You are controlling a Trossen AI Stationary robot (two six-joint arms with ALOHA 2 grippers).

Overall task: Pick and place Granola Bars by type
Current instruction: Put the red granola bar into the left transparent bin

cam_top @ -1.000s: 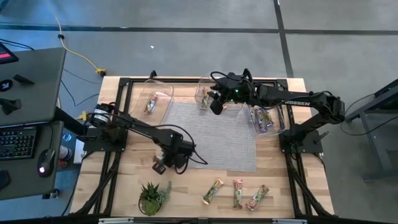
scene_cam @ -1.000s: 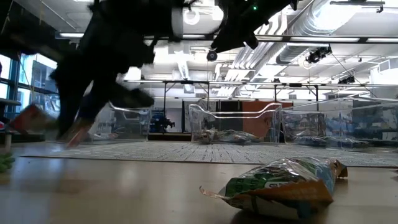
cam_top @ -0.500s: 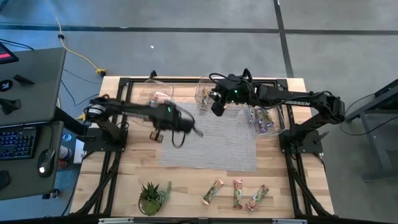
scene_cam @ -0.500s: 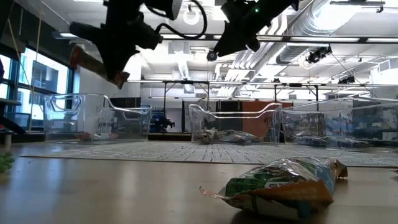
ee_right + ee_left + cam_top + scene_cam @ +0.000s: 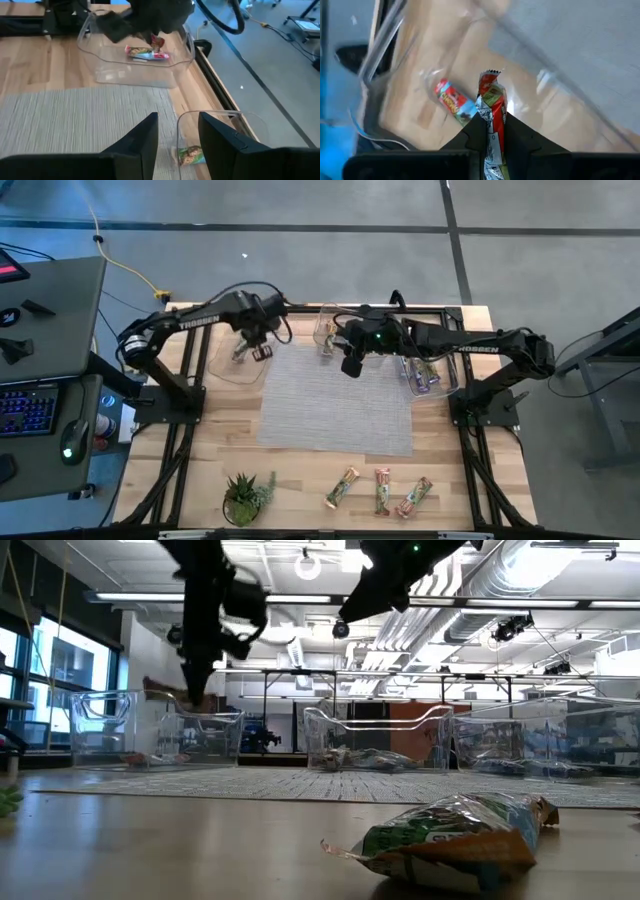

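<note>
A pale wooden table [image 5: 210, 470] is sitting on a grey concrete floor [image 5: 300, 205], with a grey woven mat [image 5: 335, 400] lying across its middle and three clear plastic tubs lining the far edge. The left gripper [image 5: 258, 348] is hanging over the left tub [image 5: 225, 365], its fingers [image 5: 520, 137] pinching a red-and-green granola bar [image 5: 492, 107] that is pointing down into the tub, where another red-wrapped bar [image 5: 455, 101] is lying flat on the bottom. The right gripper [image 5: 350, 364] is hovering beside the middle tub [image 5: 328, 315], its fingers [image 5: 142, 137] standing apart with nothing between them; a green-wrapped bar [image 5: 190, 155] is lying in that tub. The right tub [image 5: 452, 375] is holding several bars in purple-blue wrappers [image 5: 425, 372]. Three more bars [image 5: 380, 490] are waiting in a loose row at the near edge of the table, and a small potted plant [image 5: 245, 495] is standing near the front left corner. A desk with a keyboard [image 5: 28, 408] and mouse [image 5: 77, 430] is standing just off the table's left side, and a yellow cable [image 5: 120, 260] is trailing across the floor. Seen from table height, the room behind is showing bright ceiling lights [image 5: 150, 597], exposed ducts [image 5: 520, 570] and tall windows [image 5: 60, 670].
</note>
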